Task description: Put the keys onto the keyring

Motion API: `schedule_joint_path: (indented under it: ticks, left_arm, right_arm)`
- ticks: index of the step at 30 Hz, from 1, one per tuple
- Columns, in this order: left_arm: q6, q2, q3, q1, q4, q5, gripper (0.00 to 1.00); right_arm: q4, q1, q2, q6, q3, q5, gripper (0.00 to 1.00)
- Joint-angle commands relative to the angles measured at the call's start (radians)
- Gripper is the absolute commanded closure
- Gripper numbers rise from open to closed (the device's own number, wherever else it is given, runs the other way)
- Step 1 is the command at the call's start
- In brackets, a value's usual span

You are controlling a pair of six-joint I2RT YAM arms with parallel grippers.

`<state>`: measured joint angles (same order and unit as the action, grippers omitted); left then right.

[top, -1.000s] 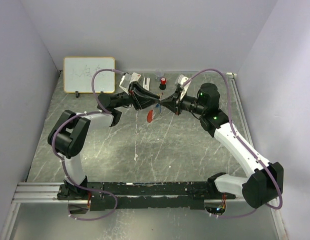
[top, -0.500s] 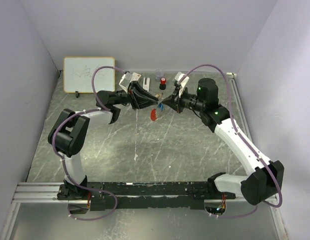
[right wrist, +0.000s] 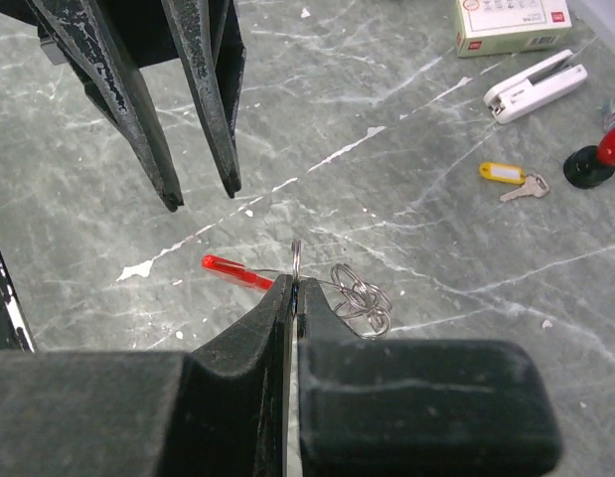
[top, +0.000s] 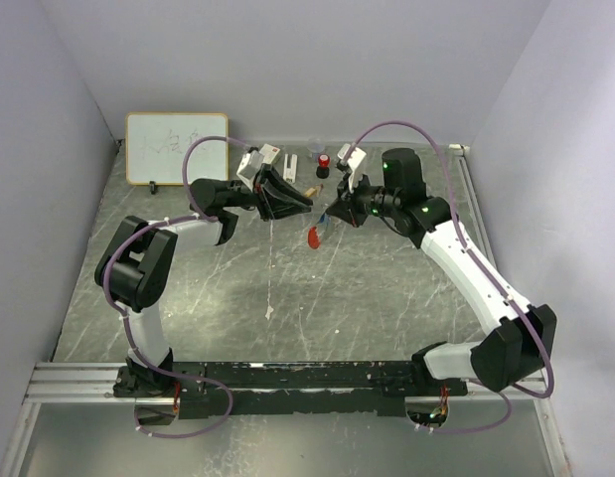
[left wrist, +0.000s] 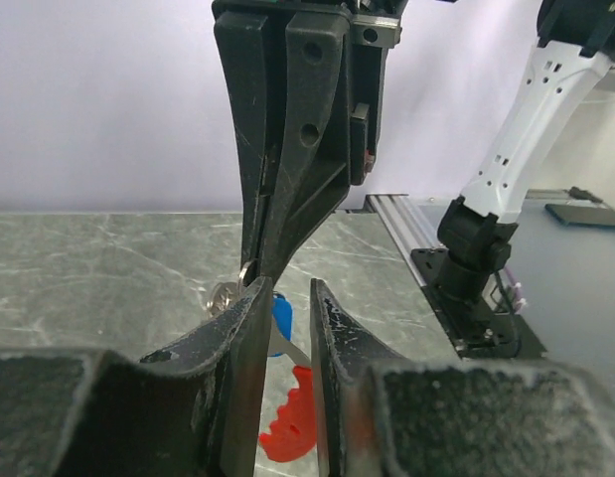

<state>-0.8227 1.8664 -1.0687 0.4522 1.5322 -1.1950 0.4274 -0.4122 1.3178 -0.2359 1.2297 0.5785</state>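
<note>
My right gripper (right wrist: pixel 292 283) is shut on the keyring's thin ring (right wrist: pixel 296 253), held above the table. The red tag (right wrist: pixel 230 268) hangs to its left and a cluster of silver loops (right wrist: pixel 362 295) to its right. From above, the right gripper (top: pixel 330 213) faces the left gripper (top: pixel 305 204), with the red tag (top: pixel 313 238) dangling below. My left gripper (left wrist: pixel 289 288) is open with nothing between its fingers. Just past them hang the blue-headed key (left wrist: pixel 281 320) and the red tag (left wrist: pixel 292 422). A second key with a yellow tag (right wrist: pixel 506 172) lies on the table.
A whiteboard (top: pixel 176 148) leans at the back left. A white box (right wrist: pixel 511 25), a white stapler (right wrist: pixel 536 84) and a red-and-black cylinder (right wrist: pixel 600 159) sit at the back of the marbled table (top: pixel 237 298). Walls close in on three sides.
The right gripper has carried the keyring a little right and nearer, and has lowered it slightly. The left gripper's tips have drawn apart from it.
</note>
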Motion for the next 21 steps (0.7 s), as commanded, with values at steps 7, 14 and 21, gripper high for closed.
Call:
schedule_joint_path:
  ticks: [7,14,21]
  left_arm:
    - [0.265,-0.050,0.001,0.001,-0.184,-0.002,0.67]
    - [0.353,-0.067,0.001,0.011,-0.310,0.032,0.67]
    - [0.425,-0.072,-0.014,0.034,-0.407,0.040,0.67]
  right_arm:
    - [0.081,0.003,0.023,-0.026,0.065,-0.002,1.00]
    - [0.086,0.002,0.035,-0.031,0.076,0.002,1.00]
    - [0.087,0.002,0.045,-0.035,0.074,0.006,1.00]
